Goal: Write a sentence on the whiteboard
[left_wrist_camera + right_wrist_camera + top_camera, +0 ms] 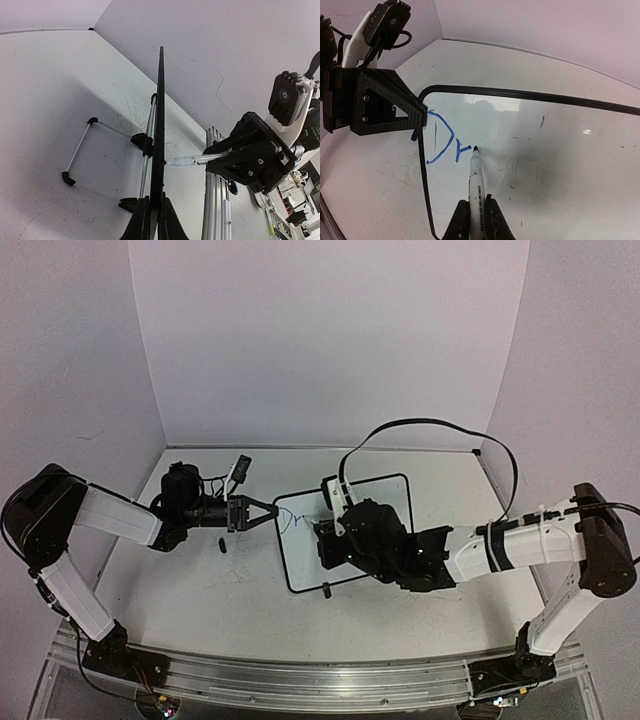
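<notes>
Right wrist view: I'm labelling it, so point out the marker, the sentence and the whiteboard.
marker (476, 175), right wrist view, white barrel.
sentence (452, 137), right wrist view, curve of the blue D.
whiteboard (520, 94), right wrist view, black top frame.

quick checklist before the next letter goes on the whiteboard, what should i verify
1. Board hold: left gripper shut on the whiteboard edge: ok.
2. Pen hold: marker clamped in the right gripper: ok.
3. Position: marker tip just right of the sentence, which reads "Dr": ok.
4. Tip touching the board: cannot tell.
5. Bare board to the right for the next letter: ok.
</notes>
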`<state>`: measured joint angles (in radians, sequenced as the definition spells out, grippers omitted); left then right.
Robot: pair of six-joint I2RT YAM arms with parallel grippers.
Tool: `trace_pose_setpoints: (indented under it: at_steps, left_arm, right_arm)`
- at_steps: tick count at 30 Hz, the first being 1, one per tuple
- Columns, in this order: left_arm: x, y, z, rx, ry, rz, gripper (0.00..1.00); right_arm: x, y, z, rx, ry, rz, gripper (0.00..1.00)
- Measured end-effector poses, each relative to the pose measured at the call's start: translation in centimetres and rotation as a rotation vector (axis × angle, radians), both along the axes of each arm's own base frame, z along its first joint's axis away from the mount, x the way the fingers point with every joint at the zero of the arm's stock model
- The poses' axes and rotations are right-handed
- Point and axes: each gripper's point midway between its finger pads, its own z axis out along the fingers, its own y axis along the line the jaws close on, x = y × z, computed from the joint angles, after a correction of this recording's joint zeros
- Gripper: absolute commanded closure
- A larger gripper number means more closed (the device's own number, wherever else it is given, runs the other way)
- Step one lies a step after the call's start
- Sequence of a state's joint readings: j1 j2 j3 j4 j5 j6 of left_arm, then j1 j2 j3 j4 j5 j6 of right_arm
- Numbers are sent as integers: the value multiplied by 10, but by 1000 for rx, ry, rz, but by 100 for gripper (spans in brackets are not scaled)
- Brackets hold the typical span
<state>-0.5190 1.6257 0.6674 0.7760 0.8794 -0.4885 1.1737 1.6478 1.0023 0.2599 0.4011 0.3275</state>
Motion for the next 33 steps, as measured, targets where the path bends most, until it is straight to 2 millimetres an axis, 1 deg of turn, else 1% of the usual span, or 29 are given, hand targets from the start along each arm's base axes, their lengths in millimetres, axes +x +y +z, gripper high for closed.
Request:
trace_pose_setpoints:
  at_steps: [7, 21, 27, 33]
  left_arm:
    - [0, 0, 0, 1, 1, 1, 100]
    - [2, 1, -2, 6, 6, 10, 100]
    - [2, 1, -2, 6, 6, 10, 100]
    - [2, 1, -2, 6, 5, 10, 100]
  right_arm:
    - [3, -6, -3, -1, 8, -37, 100]
    - [7, -12, -2, -2, 0, -85, 100]
    - [8, -11, 1, -9, -13, -82, 100]
    - [9, -6, 4, -11, -24, -70, 100]
